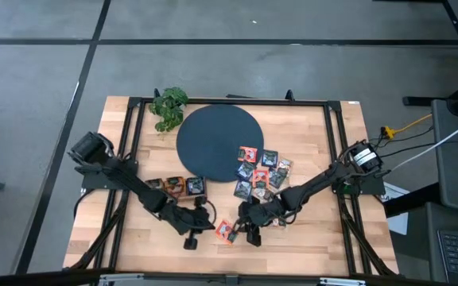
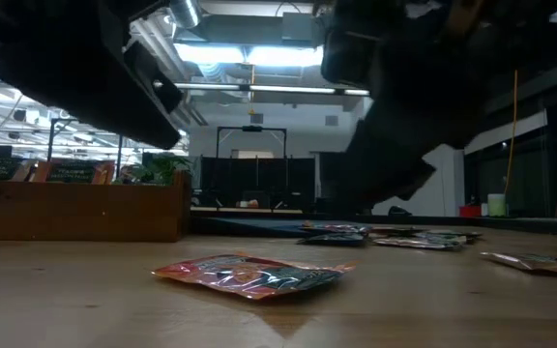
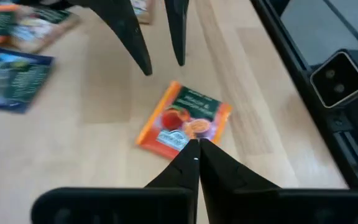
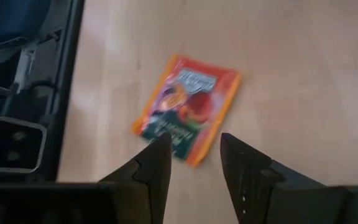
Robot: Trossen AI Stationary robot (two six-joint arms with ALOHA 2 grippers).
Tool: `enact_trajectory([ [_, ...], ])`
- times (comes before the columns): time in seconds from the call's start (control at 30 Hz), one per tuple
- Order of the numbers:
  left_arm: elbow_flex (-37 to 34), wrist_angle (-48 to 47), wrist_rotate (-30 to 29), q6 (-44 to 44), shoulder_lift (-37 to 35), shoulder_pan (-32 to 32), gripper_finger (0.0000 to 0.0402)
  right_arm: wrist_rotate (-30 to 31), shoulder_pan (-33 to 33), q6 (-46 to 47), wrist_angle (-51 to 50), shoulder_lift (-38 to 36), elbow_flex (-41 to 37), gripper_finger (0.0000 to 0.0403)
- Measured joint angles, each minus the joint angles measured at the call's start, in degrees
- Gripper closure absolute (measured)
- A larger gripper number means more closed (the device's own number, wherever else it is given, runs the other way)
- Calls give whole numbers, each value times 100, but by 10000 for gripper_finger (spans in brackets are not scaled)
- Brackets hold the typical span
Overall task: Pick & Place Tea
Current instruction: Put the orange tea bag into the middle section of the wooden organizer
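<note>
One orange-red tea sachet point(image 1: 227, 231) lies flat on the wood near the table's near edge; it also shows in the low view point(image 2: 249, 275). My left gripper point(image 1: 191, 237) is shut, its tips point(image 3: 196, 148) hovering just left of the sachet point(image 3: 185, 117). My right gripper point(image 1: 251, 232) is open just right of it, fingers point(image 4: 194, 146) apart and pointing at the sachet point(image 4: 188, 109). Neither touches it. Several more sachets point(image 1: 261, 173) lie in a loose pile, partly on the dark disc point(image 1: 213, 139).
A brown wooden tray point(image 2: 75, 211) holding a few sachets point(image 1: 173, 187) sits left of the disc. A leafy green plant point(image 1: 168, 107) stands at the far left. Black frame rails point(image 1: 334, 159) run along the table sides. Bare wood lies along the near edge.
</note>
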Motion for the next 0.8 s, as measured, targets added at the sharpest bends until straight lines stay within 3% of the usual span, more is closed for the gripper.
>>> enact_trajectory([
  [0.33,538,-50,212,-38,948,26,399,5,249,526,-15,0,0,263],
  [0.6,604,-9,323,-598,1394,31,399,8,304,291,-195,0,0,263],
  [0.8,602,-54,363,-682,1425,31,397,7,336,1212,-250,0,0,263],
])
